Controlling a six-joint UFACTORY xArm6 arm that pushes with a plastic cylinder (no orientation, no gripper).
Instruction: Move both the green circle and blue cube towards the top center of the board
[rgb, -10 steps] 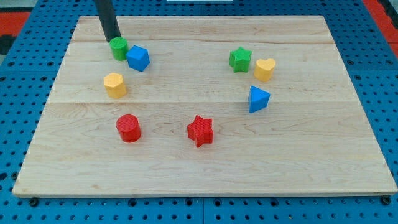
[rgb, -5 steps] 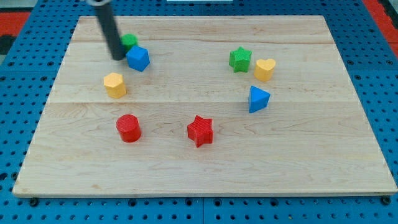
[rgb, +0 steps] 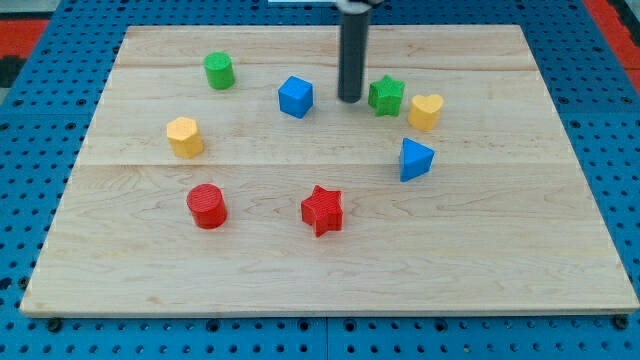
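Note:
The green circle (rgb: 219, 71) sits near the board's upper left. The blue cube (rgb: 295, 97) stands left of the top centre, apart from the green circle. My tip (rgb: 349, 99) rests on the board between the blue cube and the green star (rgb: 386, 95), closer to the star and touching neither. The dark rod rises from it out of the view's top.
A yellow heart (rgb: 426, 111) and a blue triangular block (rgb: 415, 159) lie at the right. A yellow block (rgb: 184, 136) and a red cylinder (rgb: 207, 206) lie at the left. A red star (rgb: 322, 210) lies at the lower centre. The wooden board (rgb: 480, 260) sits on blue pegboard.
My tip has moved from the upper left to right of the blue cube. The blue cube has slid right towards the centre. The green circle shifted slightly up and right.

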